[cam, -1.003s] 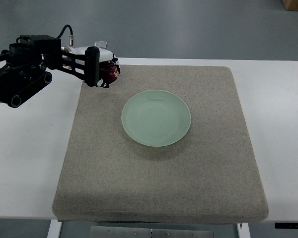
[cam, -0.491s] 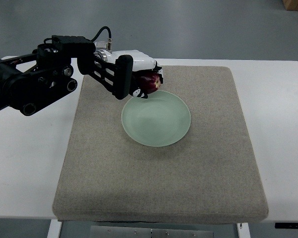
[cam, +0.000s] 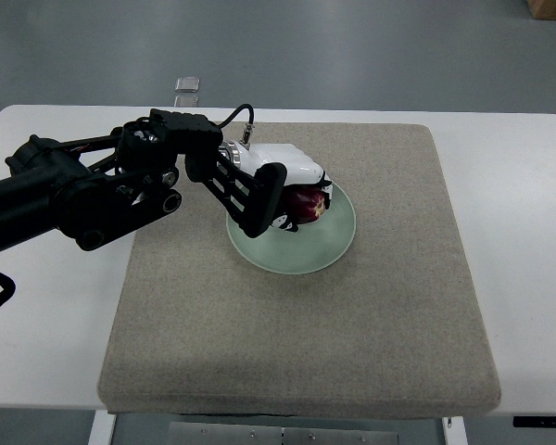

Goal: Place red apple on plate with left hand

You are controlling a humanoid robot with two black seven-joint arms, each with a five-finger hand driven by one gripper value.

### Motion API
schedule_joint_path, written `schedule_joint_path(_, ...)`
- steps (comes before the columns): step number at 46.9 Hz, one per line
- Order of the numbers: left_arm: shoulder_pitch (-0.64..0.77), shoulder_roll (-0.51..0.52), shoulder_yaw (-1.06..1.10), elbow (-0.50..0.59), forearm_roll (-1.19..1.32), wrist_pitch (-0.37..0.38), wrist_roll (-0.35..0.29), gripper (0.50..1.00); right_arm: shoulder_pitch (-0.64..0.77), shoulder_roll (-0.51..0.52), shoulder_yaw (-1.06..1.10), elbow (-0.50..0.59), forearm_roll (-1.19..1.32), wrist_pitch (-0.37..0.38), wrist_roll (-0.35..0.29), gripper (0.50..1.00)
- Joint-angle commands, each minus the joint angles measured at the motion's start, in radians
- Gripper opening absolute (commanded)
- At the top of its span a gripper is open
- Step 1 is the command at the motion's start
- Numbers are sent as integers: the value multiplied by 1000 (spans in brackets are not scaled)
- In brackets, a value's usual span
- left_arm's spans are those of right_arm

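Red apple (cam: 306, 203) sat clamped in the left robot hand (cam: 283, 190) over the green plate (cam: 338, 243); release remained.

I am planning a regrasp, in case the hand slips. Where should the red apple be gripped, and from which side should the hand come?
Probably around its round middle, coming from the picture's left and above, as the left hand does now. The red apple sits over the green plate, whose low rim leaves the sides reachable; the fingers wrap the far side.
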Motion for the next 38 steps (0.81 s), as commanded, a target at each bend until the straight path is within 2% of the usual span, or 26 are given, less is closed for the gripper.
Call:
schedule_joint_path(1,3,-3,-1,0,3,0,0,544,0,0,0,0,0,0,1,964)
schedule_joint_path(3,5,-3,-1,0,3,0,0,568,0,0,0,0,0,0,0,964)
schedule_joint_path(6,5,-3,1,0,3,0,0,670,0,0,0,0,0,0,0,964)
schedule_joint_path(8,8,-1,5,0,3,-1,0,718,0,0,0,0,0,0,0,964)
schedule_joint_path(9,9,-1,8,0,3,-1,0,752,0,0,0,0,0,0,0,964)
schedule_joint_path(13,11,3,13,0,3,-1,1,949,0,0,0,0,0,0,0,964)
schedule_joint_path(14,11,5,13,0,2,-1,2,983,0,0,0,0,0,0,1,964)
schedule_joint_path(16,12,7,13,0,2,-1,2,996,0,0,0,0,0,0,0,964)
schedule_joint_path(27,15,14,-2,-11,-35,-1,2,1000,0,0,0,0,0,0,0,964)
schedule_joint_path(38,8,14,-76,-35,-214,-14,3,1000,0,0,0,0,0,0,0,964)
